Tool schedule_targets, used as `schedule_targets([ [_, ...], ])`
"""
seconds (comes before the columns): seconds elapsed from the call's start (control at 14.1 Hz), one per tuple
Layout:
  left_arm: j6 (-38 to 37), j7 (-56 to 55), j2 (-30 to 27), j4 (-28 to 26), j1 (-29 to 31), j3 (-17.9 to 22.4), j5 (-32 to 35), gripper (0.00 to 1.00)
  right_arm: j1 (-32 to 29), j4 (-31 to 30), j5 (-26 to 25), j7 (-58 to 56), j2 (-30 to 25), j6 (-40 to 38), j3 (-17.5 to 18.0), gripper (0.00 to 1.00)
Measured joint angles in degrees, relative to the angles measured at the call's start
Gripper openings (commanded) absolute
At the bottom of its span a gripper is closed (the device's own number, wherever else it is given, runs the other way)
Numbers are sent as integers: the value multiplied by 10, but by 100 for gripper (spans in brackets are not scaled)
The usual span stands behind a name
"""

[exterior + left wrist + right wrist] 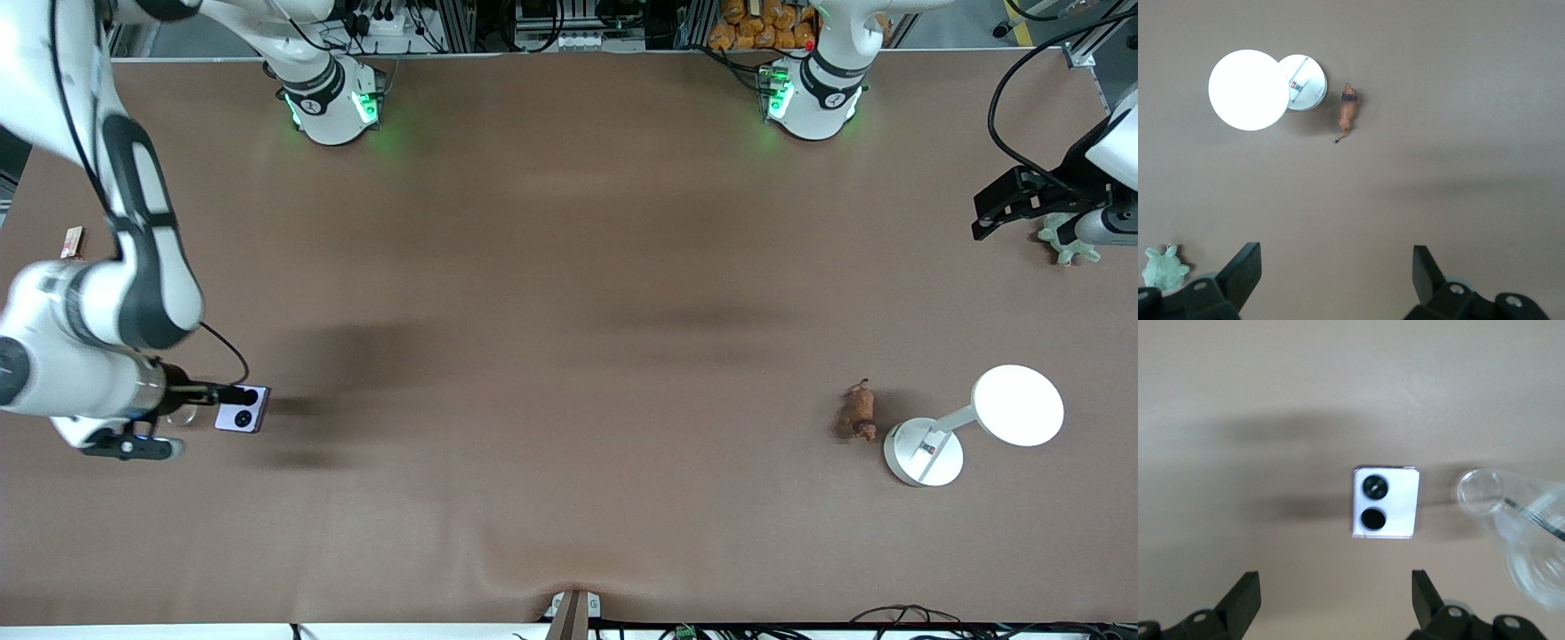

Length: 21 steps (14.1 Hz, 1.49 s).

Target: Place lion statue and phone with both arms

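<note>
The phone (pixel 242 409), pale lavender with two black camera circles, lies flat on the table toward the right arm's end. My right gripper (pixel 1335 593) hangs open above the table beside the phone (pixel 1385 502), with nothing between its fingers. The lion statue (pixel 860 412), small and reddish-brown, lies on the table toward the left arm's end. My left gripper (pixel 1337 273) is open and empty, up over the table near that end's edge, well apart from the lion statue (pixel 1348 113).
A white lamp with a round disc (pixel 1018 404) and a round base (pixel 925 452) stands right beside the lion. A green plush turtle (pixel 1067 240) lies under the left hand. A clear glass flask (pixel 1525 533) lies next to the phone. A small box (pixel 73 242) sits by the right arm's table edge.
</note>
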Motion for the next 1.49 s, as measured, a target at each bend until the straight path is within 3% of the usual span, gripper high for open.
schedule_targets([
  [0.28,-1,0,0,0,-1,-1,0,100,22,157,3,0,-23,-141,36,100],
  [0.57,-1,0,0,0,-1,-1,0,100,21,198,77,0,-32,-158,37,100],
  [0.85,-1,0,0,0,-1,-1,0,100,7,209,81,3,-84,-256,32,100],
  [1.14,-4,0,0,0,-1,-1,0,100,5,209,67,96,-151,-345,34,100],
  [1.49,-5,0,0,0,-1,-1,0,100,6,132,65,140,-222,-341,35,100],
])
